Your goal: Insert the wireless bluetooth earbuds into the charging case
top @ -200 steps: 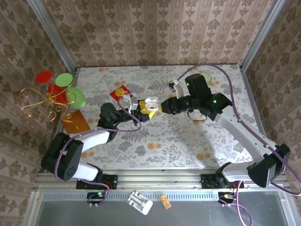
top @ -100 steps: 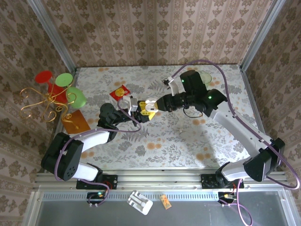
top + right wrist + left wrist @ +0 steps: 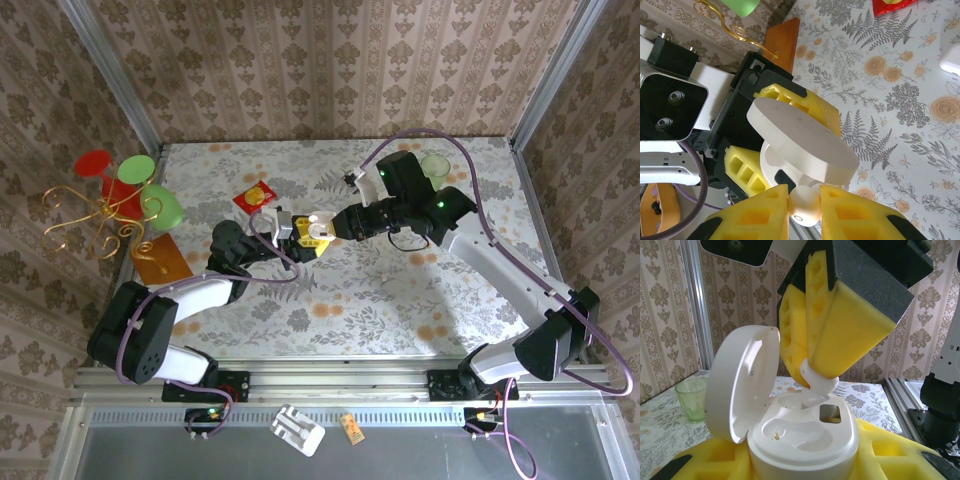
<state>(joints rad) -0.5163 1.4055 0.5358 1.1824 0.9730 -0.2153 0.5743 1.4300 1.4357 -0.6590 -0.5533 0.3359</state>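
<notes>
Closest to the left wrist cam: left hand point(image 3: 801, 456) clamped on the case point(image 3: 805, 435), yellow pads point(image 3: 887, 452) snug against both sides of the base, holding it upright over the surface point(image 3: 867, 395). Lid point(image 3: 742, 385) swung fully back on the left, out of the way. Both wells look bare: left one shows just a small gold contact at the bottom, right one has a dark slot open.

Right above that, here's the action. Right hand point(image 3: 804, 201) is coming in from overhead, its yellow tips pinched together on a bud point(image 3: 816, 381), round head gripped, stem pointing down and a bit left. Stem tip hovers at the rim of the right well, maybe just touching, not seated yet.

So, step in hand: seating bud no. 1, approx. halfway through the job at best, w/ a second bud to fetch afterwards.

Next move, my read: right hand opens and lets go of the bud. Left hand needs to hold rock steady, since any twist would jam the stem on the well's edge.

Farther back: a green cup point(image 3: 690, 397) on the surface by the wall, well apart from all this.
</notes>
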